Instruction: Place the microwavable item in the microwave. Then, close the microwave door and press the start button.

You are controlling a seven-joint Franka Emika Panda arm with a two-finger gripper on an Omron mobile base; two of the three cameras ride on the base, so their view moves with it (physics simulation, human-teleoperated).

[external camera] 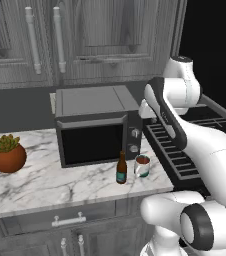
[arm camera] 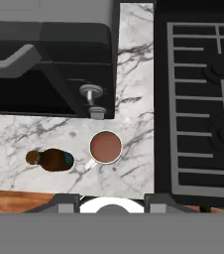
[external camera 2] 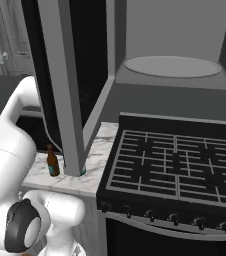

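Mug (external camera: 142,166): small, white-grey with dark green banding, upright on the marble table (external camera: 45,182), in front of the box oven's (external camera: 97,131) right corner, below its two knobs (external camera: 134,140); brown contents visible from above, handle pointing toward the bottle. Bottle (external camera: 121,169): brown with teal label, upright just beside the mug on its left, apart from it. Stove (external camera 2: 175,165): black grates, immediately right of the mug across the table edge. Microwave (external camera 2: 172,67): mounted above the stove, grey cavity with round turntable exposed; microwave door (external camera 2: 67,85) swung open, hanging over the table. Potted plant (external camera: 7,153): far left of the oven. Hand (arm camera: 111,201): high above the mug, fingers apart, nothing between them.
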